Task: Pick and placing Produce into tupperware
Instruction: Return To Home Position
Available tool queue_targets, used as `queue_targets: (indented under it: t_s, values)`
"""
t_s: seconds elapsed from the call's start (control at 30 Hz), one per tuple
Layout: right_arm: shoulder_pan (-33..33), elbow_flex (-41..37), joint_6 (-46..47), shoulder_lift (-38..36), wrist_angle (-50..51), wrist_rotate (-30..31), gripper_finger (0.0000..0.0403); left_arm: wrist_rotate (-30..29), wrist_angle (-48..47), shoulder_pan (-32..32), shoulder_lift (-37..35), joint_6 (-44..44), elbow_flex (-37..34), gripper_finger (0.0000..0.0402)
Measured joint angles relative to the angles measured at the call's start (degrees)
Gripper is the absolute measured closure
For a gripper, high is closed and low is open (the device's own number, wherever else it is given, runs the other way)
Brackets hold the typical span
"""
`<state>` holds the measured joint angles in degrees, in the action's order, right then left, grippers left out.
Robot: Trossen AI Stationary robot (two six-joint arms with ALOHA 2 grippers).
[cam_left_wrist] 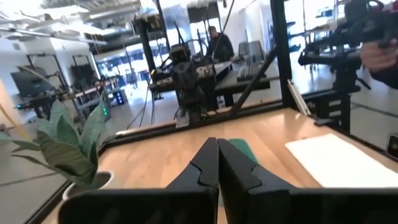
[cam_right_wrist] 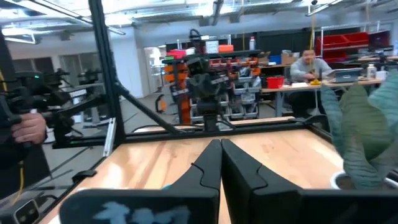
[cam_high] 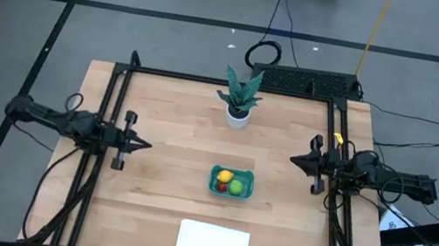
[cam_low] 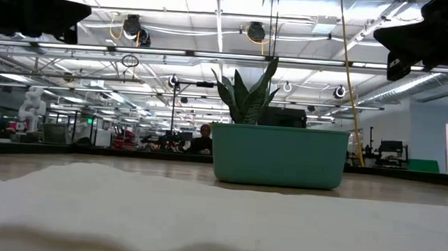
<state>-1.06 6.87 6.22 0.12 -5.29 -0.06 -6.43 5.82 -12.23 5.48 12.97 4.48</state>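
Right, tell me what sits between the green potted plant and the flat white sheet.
Only the small teal plastic tub, with the toy produce inside; the high view shows it.

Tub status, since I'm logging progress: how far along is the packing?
Done: the yellow piece, the green piece and the small red piece all lie in the tub. In hand: nothing; the left claw and right claw are shut and empty, raised at opposite sides of the table. Left: no produce shows outside the tub, so only parking the claws seems to remain.
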Motion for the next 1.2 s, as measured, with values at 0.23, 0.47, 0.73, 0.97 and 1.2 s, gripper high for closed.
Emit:
queue_targets:
  t_s: [0.23,0.47,0.73,0.97,1.2]
  values:
    - [0.0,0.0,0.2,0.0,0.3,-0.2,0.0403,2.1,4.8,2.0,0.1,-1.6,-3.9,0.0402]
    - [0.0,0.0,0.2,0.0,1.3,-0.2,0.0403,4.0,4.8,3.7,0.1,-4.5,-3.9,0.0401]
    - [0.0,0.0,0.0,0.0,1.3,-0.2,0.0403,3.5,4.6,4.9,0.1,-7.7,-3.9,0.0401]
    - [0.0,0.0,0.0,0.0,1.3,-0.2,0.0403,3.4,4.7,4.9,0.1,-8.8,-3.9,0.0401]
    - [-0.1,0.0,0.1,0.0,1.3,-0.2,0.0403,3.4,4.7,4.9,0.1,-8.7,-3.9,0.0401]
